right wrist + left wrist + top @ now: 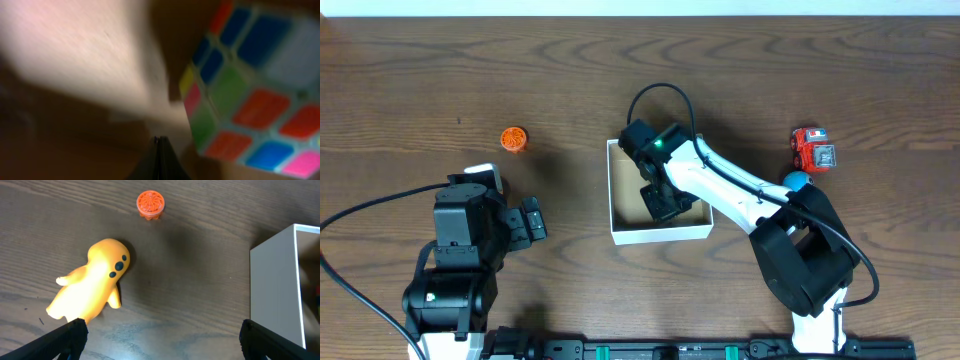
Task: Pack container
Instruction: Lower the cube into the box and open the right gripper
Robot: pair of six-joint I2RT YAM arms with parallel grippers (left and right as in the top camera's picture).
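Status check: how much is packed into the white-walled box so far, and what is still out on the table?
Done: a multicoloured puzzle cube appears to lie inside the white-walled, cardboard-floored container. In hand: nothing; the right gripper is shut and empty inside it, the left gripper open over the table. Still to pack, all outside: a yellow figure, an orange ribbed round toy, a red toy car, a blue ball.

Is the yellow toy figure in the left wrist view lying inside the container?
No, the yellow toy figure lies on the bare wooden table, well apart from the container at the right edge.
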